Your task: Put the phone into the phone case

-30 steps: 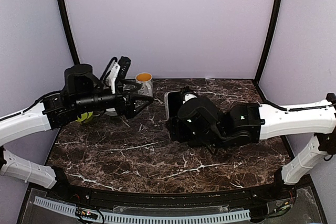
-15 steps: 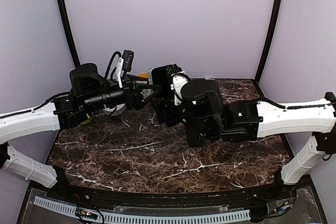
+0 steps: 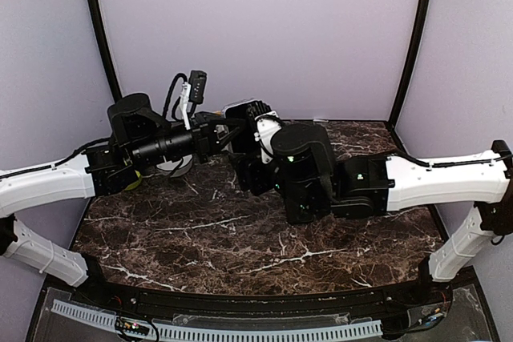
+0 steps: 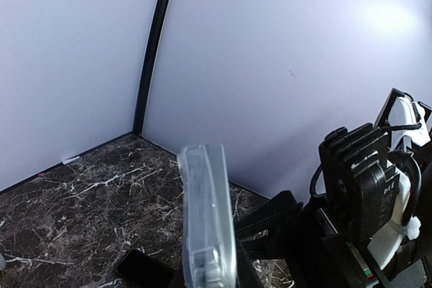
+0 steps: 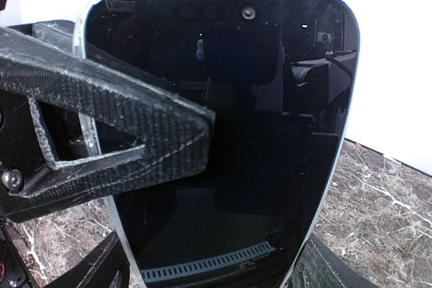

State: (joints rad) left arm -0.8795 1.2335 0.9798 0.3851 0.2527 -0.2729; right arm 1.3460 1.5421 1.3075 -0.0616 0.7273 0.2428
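Dark marble desk point(image 3: 240, 234) underneath. My right pincer point(image 3: 252, 140) grips phone point(image 5: 229, 126), now raised off desk, just beside my left pincer point(image 3: 228, 128) clamping it too point(image 4: 206, 214); handover looks next.

even bright light, soft wall glare, sharp focus.

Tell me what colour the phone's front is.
Glossy black with a thin silvery rim; the phone shows best in the right wrist view.
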